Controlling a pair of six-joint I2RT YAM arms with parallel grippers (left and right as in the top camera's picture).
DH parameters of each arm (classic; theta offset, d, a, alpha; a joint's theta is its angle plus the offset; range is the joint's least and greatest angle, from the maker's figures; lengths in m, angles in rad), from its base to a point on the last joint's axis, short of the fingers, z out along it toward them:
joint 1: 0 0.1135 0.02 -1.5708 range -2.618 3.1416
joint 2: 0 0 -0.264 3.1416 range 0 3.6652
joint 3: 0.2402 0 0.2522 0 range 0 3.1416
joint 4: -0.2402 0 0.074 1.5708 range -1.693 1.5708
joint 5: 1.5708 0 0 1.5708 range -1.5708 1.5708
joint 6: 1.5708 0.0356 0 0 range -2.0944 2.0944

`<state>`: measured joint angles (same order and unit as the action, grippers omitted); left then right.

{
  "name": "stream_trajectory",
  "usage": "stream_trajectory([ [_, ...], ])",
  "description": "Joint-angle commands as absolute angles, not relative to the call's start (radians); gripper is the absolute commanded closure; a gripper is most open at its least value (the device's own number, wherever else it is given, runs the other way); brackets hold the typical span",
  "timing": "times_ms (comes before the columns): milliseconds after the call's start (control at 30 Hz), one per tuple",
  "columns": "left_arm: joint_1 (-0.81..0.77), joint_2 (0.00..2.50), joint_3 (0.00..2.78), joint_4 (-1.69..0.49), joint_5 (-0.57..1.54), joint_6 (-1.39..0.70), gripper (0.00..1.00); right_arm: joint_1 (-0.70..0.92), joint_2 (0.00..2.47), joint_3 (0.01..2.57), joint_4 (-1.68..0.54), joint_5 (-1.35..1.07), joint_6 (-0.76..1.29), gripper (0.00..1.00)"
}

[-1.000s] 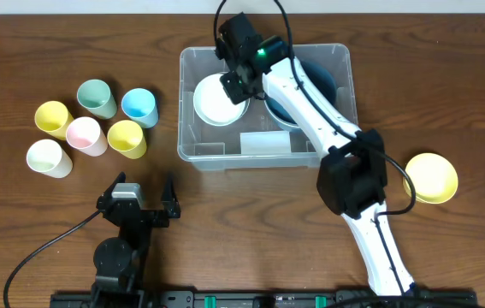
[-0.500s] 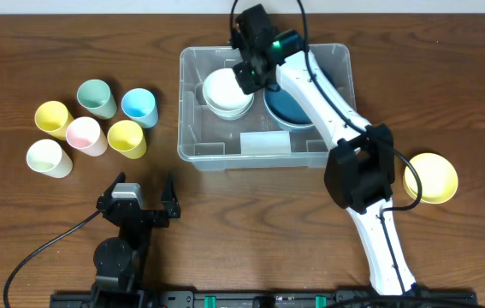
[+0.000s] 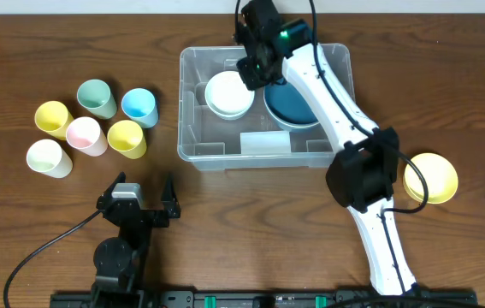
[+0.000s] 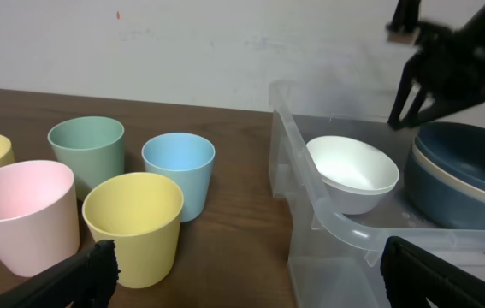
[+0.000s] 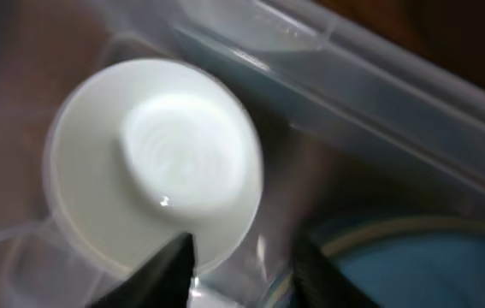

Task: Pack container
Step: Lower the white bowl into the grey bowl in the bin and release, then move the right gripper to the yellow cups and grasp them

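Note:
The clear plastic container [image 3: 192,145] stands at the table's middle back. Inside it a white bowl [image 3: 229,94] sits at the left and stacked dark blue bowls [image 3: 292,104] at the right. My right gripper [image 3: 255,73] hangs open and empty above the container, just right of the white bowl [image 5: 152,162]. My left gripper [image 3: 135,201] is open and empty, resting near the front edge; its view shows the container's wall [image 4: 310,201], the white bowl [image 4: 353,171] and the blue bowls [image 4: 464,175].
Several cups stand at the left: yellow [image 3: 52,118], green [image 3: 97,97], blue [image 3: 138,106], pink [image 3: 85,135], yellow [image 3: 127,138] and white [image 3: 47,157]. A yellow bowl [image 3: 434,177] sits at the right, beside the right arm's elbow.
My right gripper has let go of the white bowl in the container's left half and has risen and moved to the right, away from it. The left arm has not moved.

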<state>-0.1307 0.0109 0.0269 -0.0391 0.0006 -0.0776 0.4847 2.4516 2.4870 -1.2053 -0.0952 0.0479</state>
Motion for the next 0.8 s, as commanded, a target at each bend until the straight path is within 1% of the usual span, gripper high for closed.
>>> stream_trajectory([
  [0, -0.126, 0.004, 0.004, -0.072, -0.010, -0.075, 0.02, 0.490, 2.402, 2.680, -1.303, -0.117, 0.044, 0.50],
  [100, -0.125, 0.004, 0.004, -0.072, -0.010, -0.075, 0.02, 0.461, 2.334, 2.832, -1.430, -0.071, 0.051, 0.42],
  [200, -0.126, 0.004, 0.004, -0.072, -0.010, -0.075, 0.02, 0.398, 2.225, 2.951, -1.542, -0.009, 0.086, 0.35],
  [300, -0.126, 0.004, 0.004, -0.072, -0.010, -0.075, 0.02, 0.312, 2.114, 2.984, -1.607, 0.014, 0.120, 0.33],
  [433, -0.126, 0.004, 0.004, -0.072, -0.010, -0.075, 0.02, 0.127, 1.987, 2.981, -1.699, 0.007, 0.176, 0.31],
  [467, -0.126, 0.004, 0.004, -0.072, -0.010, -0.075, 0.02, 0.072, 1.961, 2.959, -1.699, -0.031, 0.169, 0.30],
  [533, -0.125, 0.004, 0.004, -0.072, -0.010, -0.075, 0.02, -0.036, 1.914, 2.896, -1.699, -0.086, 0.233, 0.30],
  [600, -0.125, 0.004, 0.004, -0.072, -0.010, -0.075, 0.02, -0.123, 1.883, 2.812, -1.699, -0.111, 0.249, 0.29],
  [700, -0.126, 0.004, 0.004, -0.072, -0.010, -0.075, 0.02, -0.219, 1.848, 2.615, -1.699, -0.104, 0.269, 0.26],
  [767, -0.126, 0.004, 0.004, -0.072, -0.010, -0.075, 0.02, -0.264, 1.843, 2.473, -1.699, -0.099, 0.269, 0.26],
])
